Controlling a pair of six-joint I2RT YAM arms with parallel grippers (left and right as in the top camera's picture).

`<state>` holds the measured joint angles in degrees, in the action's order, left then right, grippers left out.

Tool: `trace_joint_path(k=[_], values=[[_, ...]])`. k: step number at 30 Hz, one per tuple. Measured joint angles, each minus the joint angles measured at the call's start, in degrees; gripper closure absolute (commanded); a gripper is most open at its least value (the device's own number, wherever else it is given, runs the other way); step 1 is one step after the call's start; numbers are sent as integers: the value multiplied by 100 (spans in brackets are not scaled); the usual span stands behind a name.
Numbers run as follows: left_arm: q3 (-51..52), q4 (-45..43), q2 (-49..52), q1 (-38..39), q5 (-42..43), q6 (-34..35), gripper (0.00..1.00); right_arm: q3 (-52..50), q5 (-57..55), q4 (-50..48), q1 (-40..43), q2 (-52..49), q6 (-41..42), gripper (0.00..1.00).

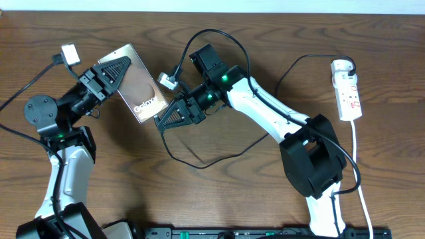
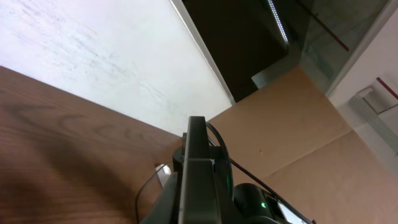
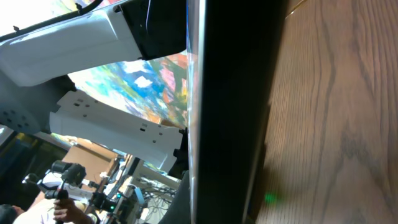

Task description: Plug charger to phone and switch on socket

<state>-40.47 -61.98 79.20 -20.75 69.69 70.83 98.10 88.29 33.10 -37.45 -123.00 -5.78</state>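
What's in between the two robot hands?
The phone lies between the left gripper and the right gripper; the overhead view shows it.

One corner of the phone (image 1: 139,89) beneath the left fingers (image 1: 113,67)

surface: wooden table (image 1: 265,26) | on it: socket (image 1: 348,89) far right, charger (image 1: 199,166) looped centre

The table (image 1: 133,192) was brown wood with plain grain, fairly matt. The phone (image 1: 141,86) had a glossy bronze-brown face, smooth and catching light. The socket (image 1: 349,93) looked like smooth white plastic. The charger (image 1: 199,166) was thin, black and dull. The right arm (image 1: 265,113) wore smooth white shells, its joints matt black.
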Motion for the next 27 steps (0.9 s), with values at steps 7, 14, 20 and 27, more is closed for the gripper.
trace_joint_path(k=[7,14,20,27], values=[[0,-7,0,2,234,-229,93,-33,4,2,168,0,24,99],[0,-17,0,-4,372,-302,93,-39,-55,-59,313,-2,42,51],[2,4,0,-481,391,-282,93,-33,-1930,466,315,-4,249,1],[-90,3987,-52,-1056,170,-1864,93,-35,-5727,1156,608,-11,1506,1]])
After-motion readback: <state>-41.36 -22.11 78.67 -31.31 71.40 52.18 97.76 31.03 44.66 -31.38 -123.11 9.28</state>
